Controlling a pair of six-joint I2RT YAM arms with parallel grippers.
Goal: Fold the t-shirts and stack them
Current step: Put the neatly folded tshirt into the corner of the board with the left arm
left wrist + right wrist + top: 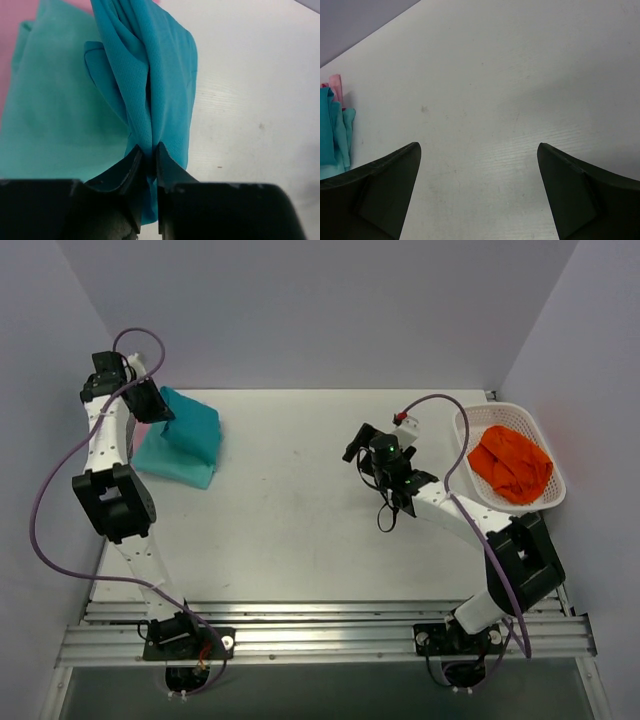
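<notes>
Right fingers (380, 185) apart; basket (463, 443): orange cloth (510, 462)

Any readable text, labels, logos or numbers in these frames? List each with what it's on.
None readable in any view.
Plain, no print showing: teal shirt, mint shirt, orange cloth.
No marks visible: basket, table.
Too small to tell if it carries text: red-and-white part by the right arm's cable.
</notes>
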